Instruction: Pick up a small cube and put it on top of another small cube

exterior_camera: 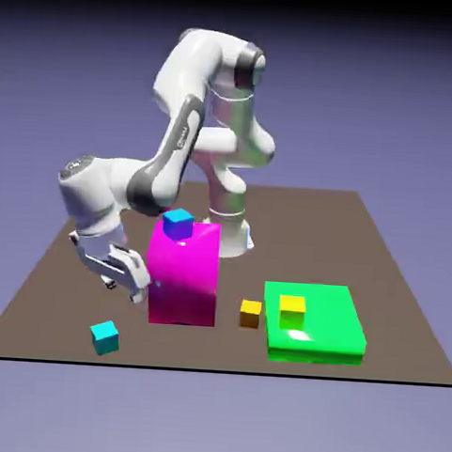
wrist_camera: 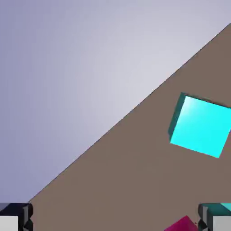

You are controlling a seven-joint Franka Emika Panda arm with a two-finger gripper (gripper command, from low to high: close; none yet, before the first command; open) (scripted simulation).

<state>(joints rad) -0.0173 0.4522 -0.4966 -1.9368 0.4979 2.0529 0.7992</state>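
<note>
While the white two-finger gripper [exterior_camera: 124, 289] hangs wide and empty, a missed or knocked cube is the risk.

The small all-cyan cube [wrist_camera: 201, 126] sits on the brown tabletop [exterior_camera: 166, 344] near its front edge, off to one side of the fingertips in the hand view; coming down without centring could land a finger on it or nudge it toward the edge. It is also turned relative to the jaws, so closing unaligned might pinch its corners and twist it. The glossy magenta block [exterior_camera: 183, 284] stands close beside the hand: a sideways brush could tip off the small blue-sided, cyan-topped cube [exterior_camera: 178, 224] resting on it.
</note>
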